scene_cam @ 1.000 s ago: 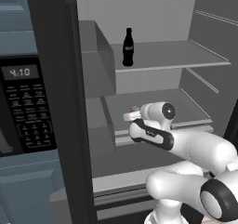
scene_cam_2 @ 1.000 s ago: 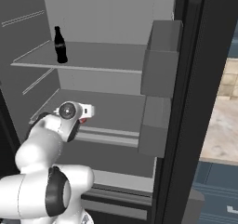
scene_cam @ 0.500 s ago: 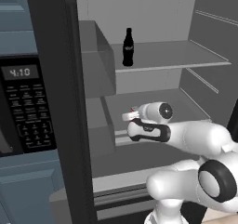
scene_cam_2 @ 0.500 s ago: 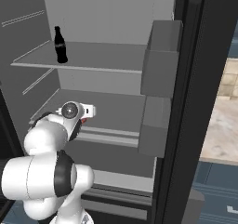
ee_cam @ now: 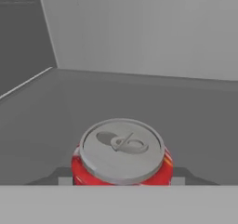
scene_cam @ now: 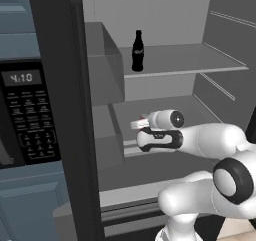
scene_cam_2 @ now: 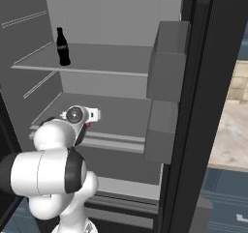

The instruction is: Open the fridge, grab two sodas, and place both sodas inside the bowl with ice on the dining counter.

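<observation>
The fridge [scene_cam: 170, 60] stands open, its black door [scene_cam_2: 213, 82] swung to the right. My arm reaches in over the middle shelf [scene_cam_2: 121, 116]. In the hand view a red soda [ee_cam: 122, 153] with a silver top stands upright on that shelf. My gripper [ee_cam: 122, 180] has one dark fingertip [ee_cam: 66, 179] against each side of the can. From the left base view the gripper [scene_cam: 139, 125] sits at the left of the middle shelf. A red sliver of the soda [scene_cam_2: 87, 125] peeks out beside the hand.
A black glass bottle [scene_cam: 138, 50] stands on the upper shelf [scene_cam_2: 97, 65]. Grey door bins [scene_cam_2: 167, 58] hang on the open door. A blue-grey cabinet with a built-in microwave [scene_cam: 25, 110] stands left of the fridge. The shelf behind the can is bare back to the wall [ee_cam: 139, 28].
The fingers have come in against the sides of the soda. The elbow and forearm have swung higher, while the hand stayed over the middle shelf.
</observation>
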